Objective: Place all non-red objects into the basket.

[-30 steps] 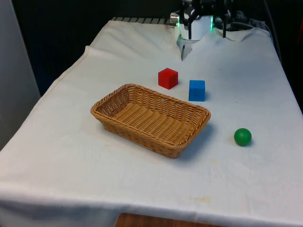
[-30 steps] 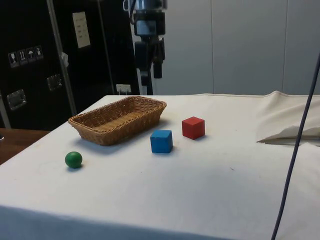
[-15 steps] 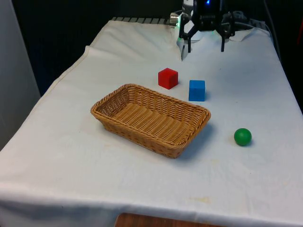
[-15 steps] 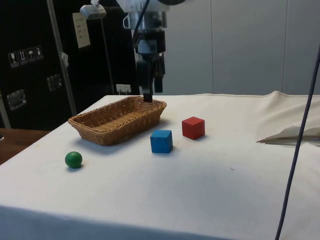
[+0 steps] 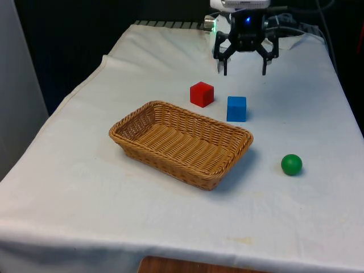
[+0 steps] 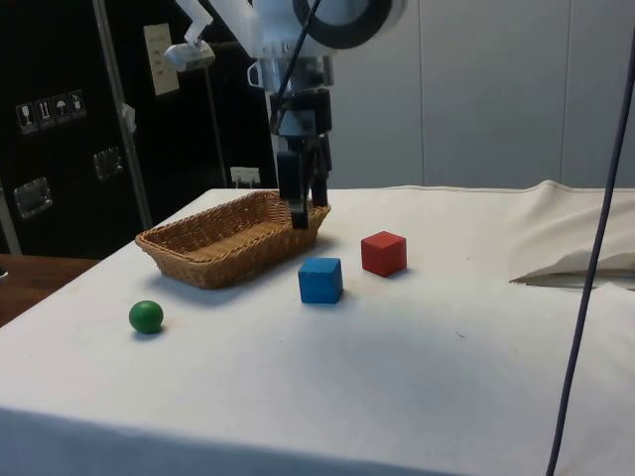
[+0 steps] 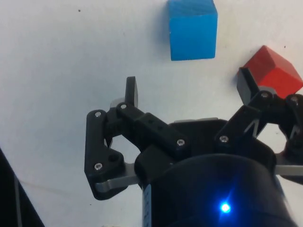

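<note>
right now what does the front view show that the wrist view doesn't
Front view alone: the basket, with nothing in it, the green ball on the cloth off towards that view's right, and the gripper hanging open above the table beyond the cubes.
Wrist view alone: the two fingers seen close, spread wide over bare cloth.
Both: the blue cube and the red cube, side by side but apart, neither held.
</note>
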Robot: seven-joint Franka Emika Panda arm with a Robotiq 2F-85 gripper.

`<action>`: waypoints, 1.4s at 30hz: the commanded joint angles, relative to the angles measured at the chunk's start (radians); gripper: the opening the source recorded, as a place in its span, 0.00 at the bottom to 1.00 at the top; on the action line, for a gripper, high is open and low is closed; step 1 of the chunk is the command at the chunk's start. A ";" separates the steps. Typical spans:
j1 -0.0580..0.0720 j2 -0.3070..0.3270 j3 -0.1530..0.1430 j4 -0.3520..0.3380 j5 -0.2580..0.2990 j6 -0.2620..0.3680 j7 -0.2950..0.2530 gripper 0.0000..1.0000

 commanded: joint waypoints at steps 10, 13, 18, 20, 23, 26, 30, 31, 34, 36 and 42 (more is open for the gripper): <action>-0.001 0.042 0.005 -0.003 0.015 0.044 -0.009 1.00; -0.003 0.054 0.007 -0.004 0.020 0.054 -0.013 1.00; -0.013 0.073 0.008 -0.008 0.047 0.079 -0.045 1.00; -0.016 0.080 0.007 -0.010 0.067 0.089 -0.070 1.00; -0.022 0.090 0.003 -0.011 0.104 0.099 -0.115 1.00; -0.027 0.098 0.000 -0.012 0.144 0.108 -0.162 1.00; -0.031 0.109 -0.004 -0.010 0.189 0.111 -0.212 1.00; -0.031 0.111 -0.005 -0.009 0.198 0.111 -0.222 1.00; -0.025 0.115 -0.016 -0.008 0.190 0.102 -0.220 1.00; -0.028 0.123 -0.007 -0.008 0.211 0.117 -0.233 1.00; -0.023 0.134 -0.008 -0.008 0.193 0.121 -0.221 1.00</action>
